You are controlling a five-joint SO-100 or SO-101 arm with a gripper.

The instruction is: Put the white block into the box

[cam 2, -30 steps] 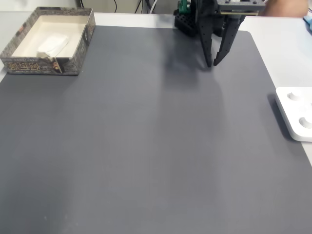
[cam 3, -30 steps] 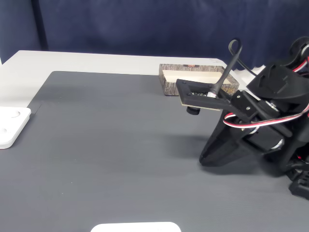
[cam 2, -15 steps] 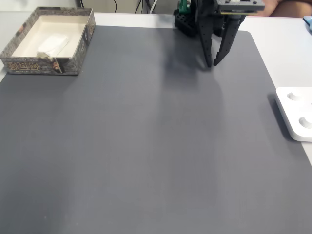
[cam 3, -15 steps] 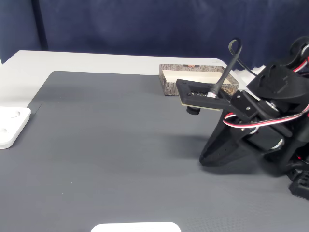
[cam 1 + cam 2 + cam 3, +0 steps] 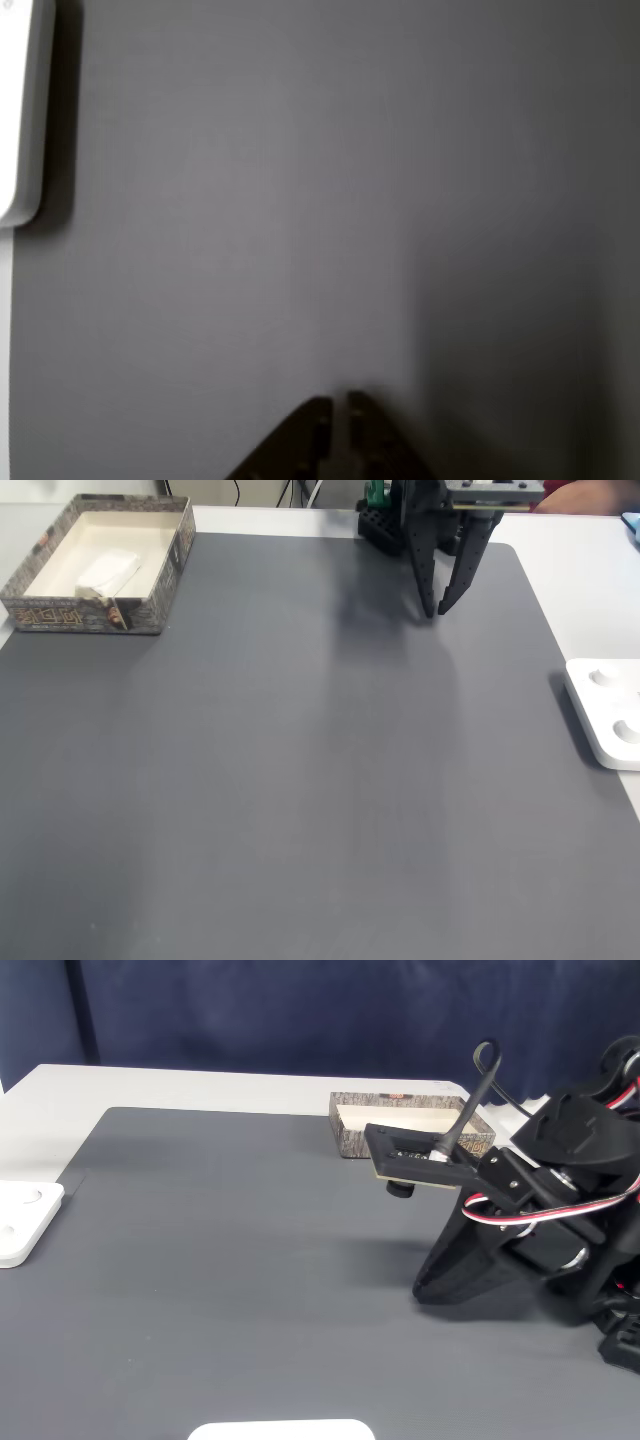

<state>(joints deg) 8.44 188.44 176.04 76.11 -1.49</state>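
My claw (image 5: 437, 611) hangs tips-down over the far edge of the grey mat (image 5: 300, 780), close in front of the arm base, and carries nothing. In a fixed view from above, a narrow gap shows between the two dark fingers (image 5: 427, 580), narrowing toward the tips; in the other view the tips (image 5: 338, 415) sit almost together with only a thin slit between them. I judge the jaws slightly parted, near closed.

From the claw, the box (image 5: 165, 575) lies toward 9 o'clock in that top-down fixed view, well apart, at the mat's far-left corner. The white block (image 5: 108, 570) already rests inside it, on the beige floor toward the near-left part of the interior. Its long axis runs roughly from 1 to 7 o'clock.

In the side-on fixed view the box (image 5: 420, 1125) stands beyond the arm, and its contents are hidden by its wall.

A white recessed panel (image 5: 608, 710) lies toward 4 o'clock from the claw, at the mat's right edge.

Judgement: with the block lying in the box, the task appears complete; no further grasp seems called for.
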